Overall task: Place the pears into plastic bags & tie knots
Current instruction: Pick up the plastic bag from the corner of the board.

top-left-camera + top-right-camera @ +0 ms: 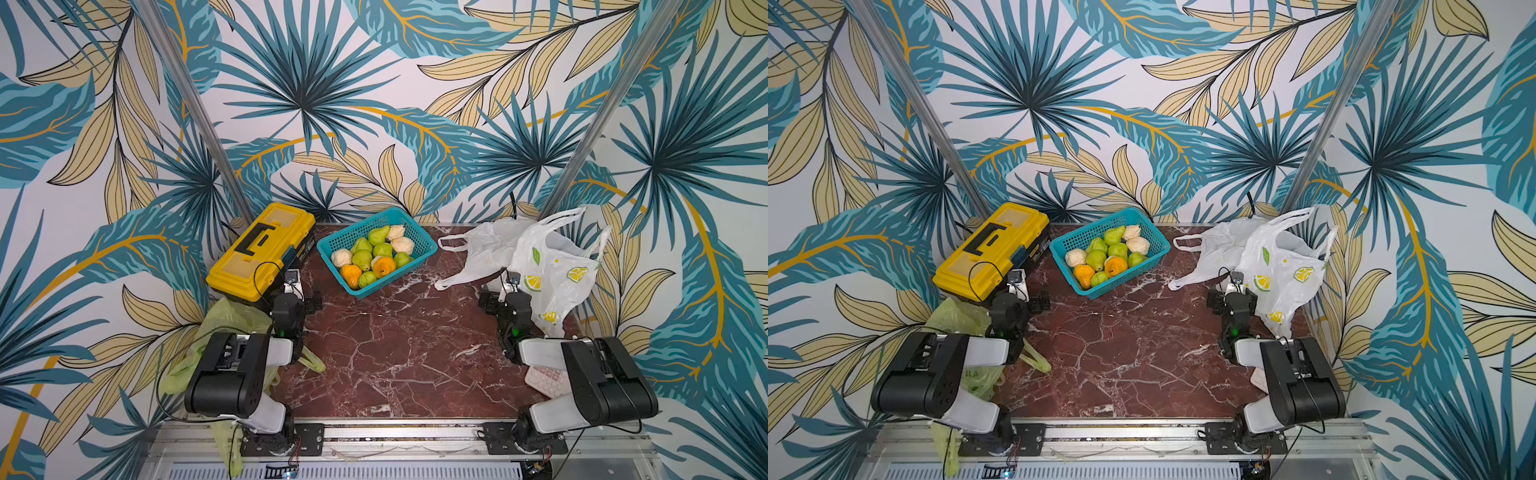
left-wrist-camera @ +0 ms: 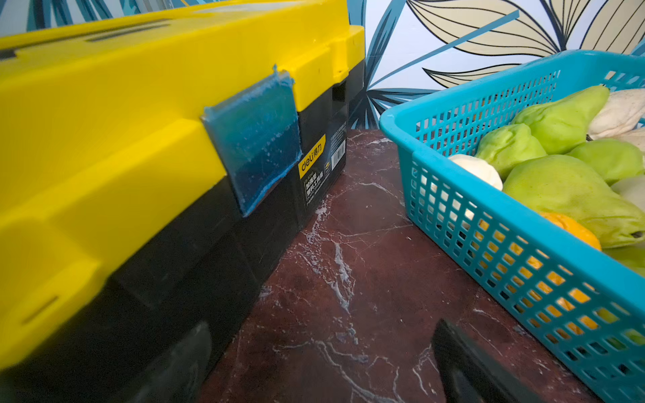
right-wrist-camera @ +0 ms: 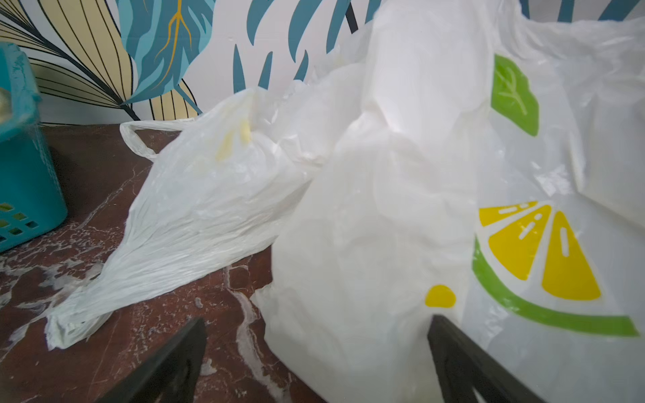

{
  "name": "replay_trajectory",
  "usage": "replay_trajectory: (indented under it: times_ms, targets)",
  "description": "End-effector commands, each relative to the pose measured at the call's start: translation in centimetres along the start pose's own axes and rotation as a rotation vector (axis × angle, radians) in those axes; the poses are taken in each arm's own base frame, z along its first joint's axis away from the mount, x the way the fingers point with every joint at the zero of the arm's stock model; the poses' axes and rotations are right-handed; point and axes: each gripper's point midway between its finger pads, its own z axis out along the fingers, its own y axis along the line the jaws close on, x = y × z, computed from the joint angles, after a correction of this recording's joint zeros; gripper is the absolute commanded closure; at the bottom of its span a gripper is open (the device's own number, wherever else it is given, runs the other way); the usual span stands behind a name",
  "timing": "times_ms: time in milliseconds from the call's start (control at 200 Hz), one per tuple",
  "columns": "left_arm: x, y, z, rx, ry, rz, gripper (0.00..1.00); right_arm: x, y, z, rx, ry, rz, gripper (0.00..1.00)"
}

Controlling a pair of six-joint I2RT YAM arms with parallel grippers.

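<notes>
Lime-green bag [image 1: 232, 318] mostly under left arm [image 1: 232, 374] (pink calculator [image 1: 546, 380] under right arm [image 1: 602, 382]).

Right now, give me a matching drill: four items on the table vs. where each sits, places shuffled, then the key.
Things
1. yellow plastic toolbox
2. teal mesh plastic basket
3. white crinkly plastic bag with lemon prints
4. lime-green translucent plastic bag

Places
A. beside the right arm, at the table's right edge
B. far left corner
C. partly under the left arm
D. far middle, holding the pears

Pairs: 1-B, 2-D, 3-A, 4-C
</notes>
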Motion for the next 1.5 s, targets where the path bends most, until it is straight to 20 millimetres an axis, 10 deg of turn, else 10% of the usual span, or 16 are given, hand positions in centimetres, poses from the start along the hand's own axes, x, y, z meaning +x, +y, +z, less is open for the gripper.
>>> replay_trajectory:
  times_ms: [0,926,1041,1337,1497]
  targets:
    - [-0.8,0.2,0.4,-0.004,-0.024,0.004,0.00,-0.6,0.1,0.2,0.007,-0.020,-0.004,0.01]
    - [-0.7,0.2,0.4,0.033,-0.022,-0.006,0.01,-0.6,0.0,0.2,0.004,-0.015,-0.001,0.01]
    - [-3.1,-0.1,-1.4,-0.010,-0.092,0.031,0.01,-2.3,0.0,-1.2,-0.013,-0.071,-0.016,0.01]
    - [-7.3,-0.2,-6.2,-0.167,-0.095,-0.053,0.00,-0.9,-4.5,-6.6,0.248,0.419,0.157,0.01]
    - [-9.3,-0.4,-7.6,-0.147,-0.042,-0.169,0.01,-0.5,1.3,-8.2,-0.034,0.655,0.337,0.00]
